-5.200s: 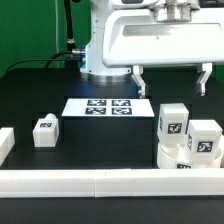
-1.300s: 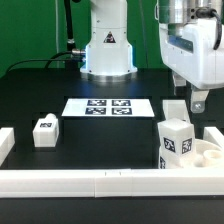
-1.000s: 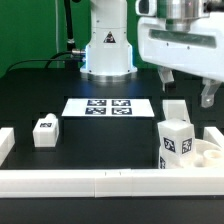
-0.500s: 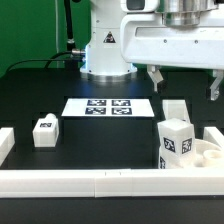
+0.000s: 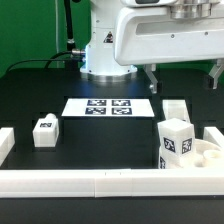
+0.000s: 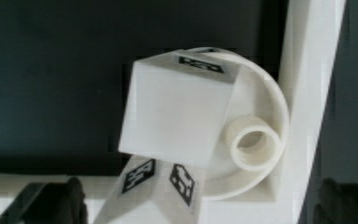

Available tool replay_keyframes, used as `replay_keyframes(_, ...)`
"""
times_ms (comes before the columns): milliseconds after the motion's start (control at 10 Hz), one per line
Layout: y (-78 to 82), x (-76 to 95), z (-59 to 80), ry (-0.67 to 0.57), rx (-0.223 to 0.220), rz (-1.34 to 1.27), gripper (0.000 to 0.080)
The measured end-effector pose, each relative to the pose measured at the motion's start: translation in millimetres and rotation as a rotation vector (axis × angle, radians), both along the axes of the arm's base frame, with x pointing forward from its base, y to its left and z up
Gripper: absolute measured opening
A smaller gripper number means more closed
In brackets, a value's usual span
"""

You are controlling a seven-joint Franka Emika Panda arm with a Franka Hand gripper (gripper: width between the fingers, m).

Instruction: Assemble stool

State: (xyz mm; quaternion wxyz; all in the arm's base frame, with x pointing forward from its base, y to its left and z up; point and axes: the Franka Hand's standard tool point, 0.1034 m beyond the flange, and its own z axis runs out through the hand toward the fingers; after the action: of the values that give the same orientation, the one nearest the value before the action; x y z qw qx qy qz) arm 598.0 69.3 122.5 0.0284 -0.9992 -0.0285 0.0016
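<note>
Stool parts are lying loose on the black table [image 5: 30, 100]. Nearest, at the exterior view's right just behind the border bar [image 5: 100, 182], the seat [image 5: 205, 158] is resting flat with one leg [image 5: 174, 142] standing on it. A second leg [image 5: 44, 132] is sitting at that view's left, and a third [image 5: 175, 110] just beyond the seat. They look like light, stiff, smooth plastic, so pinching a leg across its flat sides seems best. Only square black-and-white tags are showing, with no readable words. Farther back the marker board [image 5: 110, 105] is lying flat, and the gripper [image 5: 184, 85] is hovering off to the board's right in the exterior view, jaws spread, holding nothing.
</note>
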Motion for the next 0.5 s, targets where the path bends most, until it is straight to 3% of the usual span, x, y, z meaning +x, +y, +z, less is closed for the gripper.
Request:
replay_keyframes(200,-1.1,0.0,-0.1,-0.008,-0.003,0.154,0.0649)
replay_keyframes(400,3.8,0.9,3.3,-0.007,-0.041,0.519,0.0649)
replay_keyframes(500,3.9,2.5,4.5,-0.014,-0.046,0.574,0.0649)
